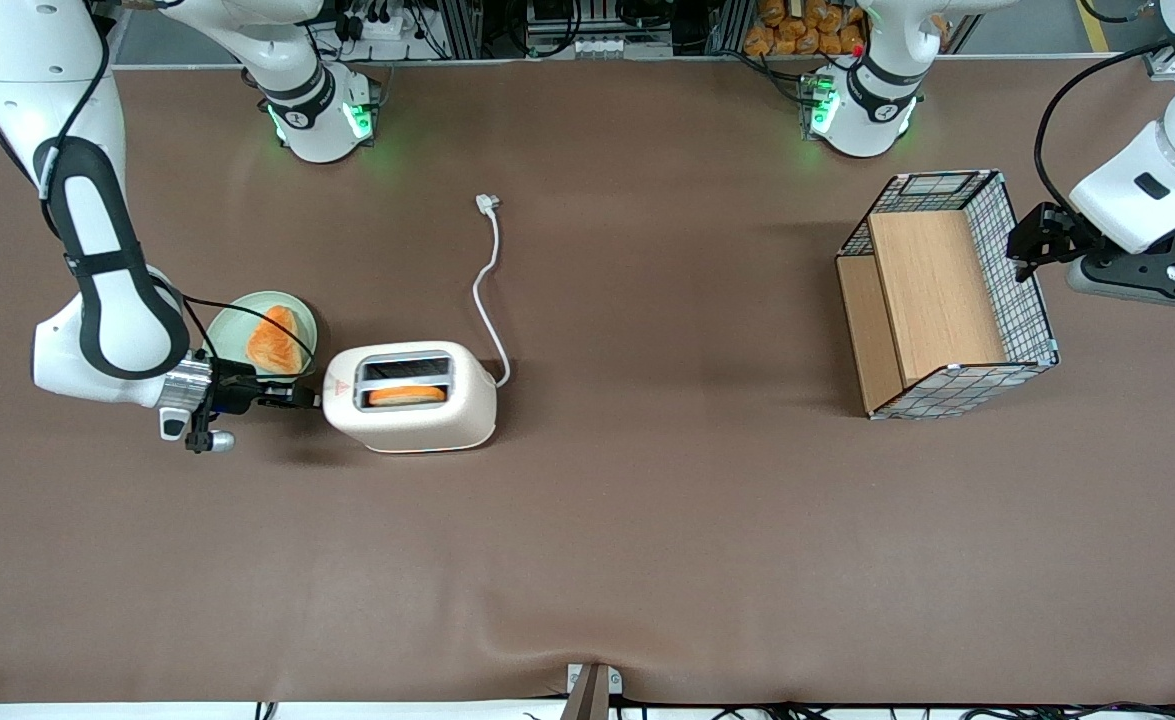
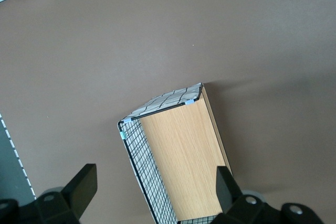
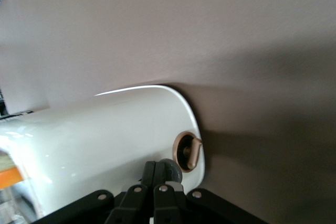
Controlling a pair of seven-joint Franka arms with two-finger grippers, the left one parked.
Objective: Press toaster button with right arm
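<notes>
The cream-white toaster [image 1: 412, 395] lies on the brown table with an orange slice in one slot and a red triangle mark on top. My right arm [image 1: 107, 300] reaches low along the table. Its gripper [image 1: 299, 400] is at the toaster's short end by the triangle mark. In the right wrist view the black fingers [image 3: 150, 174] are pressed together, and the gripper [image 3: 155, 166] is shut with its tips against the grey button [image 3: 172, 171] on the toaster [image 3: 105, 135]. A copper-coloured dial [image 3: 188, 150] sits just beside the button.
A pale green plate [image 1: 230, 318] with an orange wedge sits beside the gripper, farther from the front camera. The toaster's white cord [image 1: 490, 290] runs away toward the arm bases. A wire basket with wooden panels [image 1: 947, 295] [image 2: 178, 156] stands toward the parked arm's end.
</notes>
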